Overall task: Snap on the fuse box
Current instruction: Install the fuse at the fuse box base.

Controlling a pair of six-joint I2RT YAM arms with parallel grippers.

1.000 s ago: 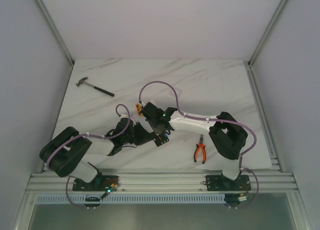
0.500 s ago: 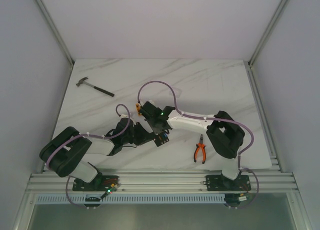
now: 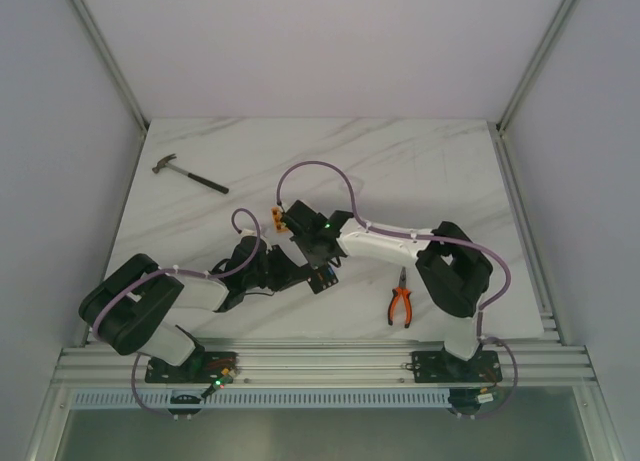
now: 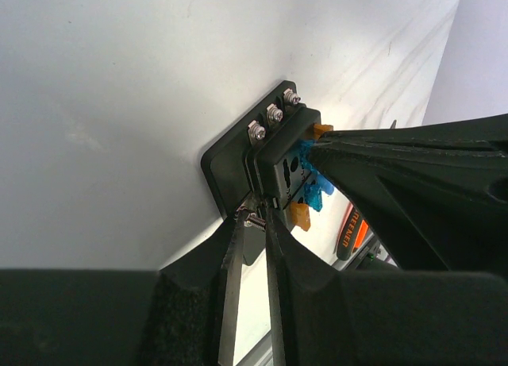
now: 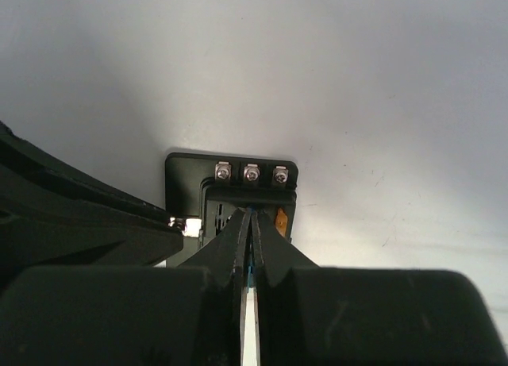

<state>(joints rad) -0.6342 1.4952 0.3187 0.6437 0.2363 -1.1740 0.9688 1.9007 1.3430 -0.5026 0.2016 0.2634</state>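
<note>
1. The fuse box [image 3: 321, 279] lies flat on the near half of the counter [image 3: 430, 171], between my two arms, with three screws along one edge of its black base.
2. My left tool [image 4: 252, 223] comes in low from the left. Its fingers are nearly together, pinching a small screw tab on the box's side.
3. My right tool [image 5: 248, 213] points down onto the top of the box. Its fingers are almost closed, with a blue fuse [image 5: 248, 268] showing as a sliver between them. Orange fuses [image 4: 300, 215] sit in slots beside it.
4. The orange-handled pliers [image 3: 401, 304] lie to the right, apart from the box.
5. Farther back, a small orange block [image 3: 275, 217] rests just beside my right wrist.
6. Farthest off, a hammer [image 3: 188, 175] lies near the far left corner.
</note>
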